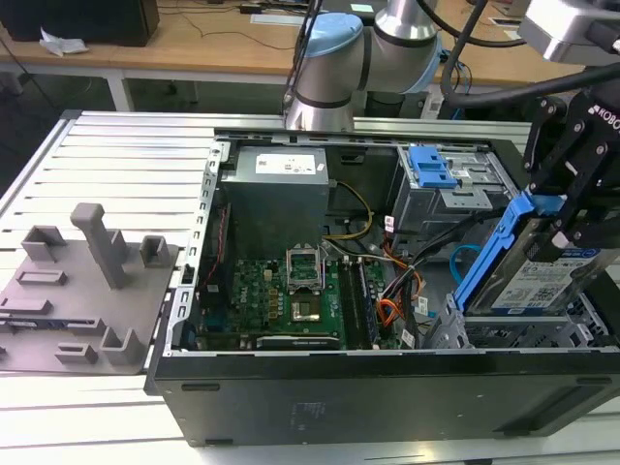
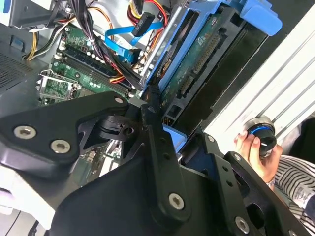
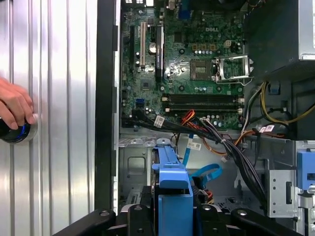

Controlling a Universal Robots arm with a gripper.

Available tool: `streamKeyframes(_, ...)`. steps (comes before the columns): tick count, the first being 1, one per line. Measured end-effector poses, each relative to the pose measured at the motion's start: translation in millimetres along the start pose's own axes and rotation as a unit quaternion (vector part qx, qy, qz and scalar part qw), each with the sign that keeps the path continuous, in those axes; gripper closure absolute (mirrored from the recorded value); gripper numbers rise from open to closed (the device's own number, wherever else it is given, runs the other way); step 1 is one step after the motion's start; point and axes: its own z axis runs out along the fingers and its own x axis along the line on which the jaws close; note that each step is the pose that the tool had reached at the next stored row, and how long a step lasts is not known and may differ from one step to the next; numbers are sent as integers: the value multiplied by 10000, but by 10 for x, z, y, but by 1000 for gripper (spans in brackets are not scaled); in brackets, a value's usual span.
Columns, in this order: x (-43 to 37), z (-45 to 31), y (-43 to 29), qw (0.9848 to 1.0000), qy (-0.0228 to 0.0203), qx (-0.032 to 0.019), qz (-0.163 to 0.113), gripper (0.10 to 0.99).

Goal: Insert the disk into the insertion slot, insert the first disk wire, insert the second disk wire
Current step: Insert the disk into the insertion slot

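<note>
Firmly clamped on the disk [image 1: 536,283], the gripper [image 1: 567,232] holds it tilted just above the slot [image 1: 504,332], at the exterior view's right. Its silver body carries a white-and-blue label inside a bright blue carrier.

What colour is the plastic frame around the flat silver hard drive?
The plastic frame is bright blue, best seen in the exterior view.

On ribbed aluminium table [image 1: 126,155], open black metal computer case [image 1: 387,397]. Inside, toward the exterior view's left, green motherboard [image 1: 271,300]; at the case's far wall, grey power supply box [image 1: 276,199]. In its near corner on the exterior view's right, silver perforated drive cage [image 1: 542,331], silver blue-framed hard drive [image 1: 536,283] tilted over it in black end effector [image 1: 560,231].
</note>
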Motion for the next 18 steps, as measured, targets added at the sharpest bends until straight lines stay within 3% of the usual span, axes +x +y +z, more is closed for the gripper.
streamKeyframes(6, 0, 129, -5, 10000, 0, 0, 0, 722)
streamKeyframes(11, 0, 134, -6, 10000, 0, 1, 0, 722)
streamKeyframes(13, 0, 134, -6, 10000, 1, 0, 0, 647)
streamKeyframes(15, 0, 135, -5, 10000, 0, 0, 0, 647)
streamKeyframes(16, 0, 135, -5, 10000, 0, 0, 0, 663)
streamKeyframes(18, 0, 135, -5, 10000, 0, 0, 0, 788)
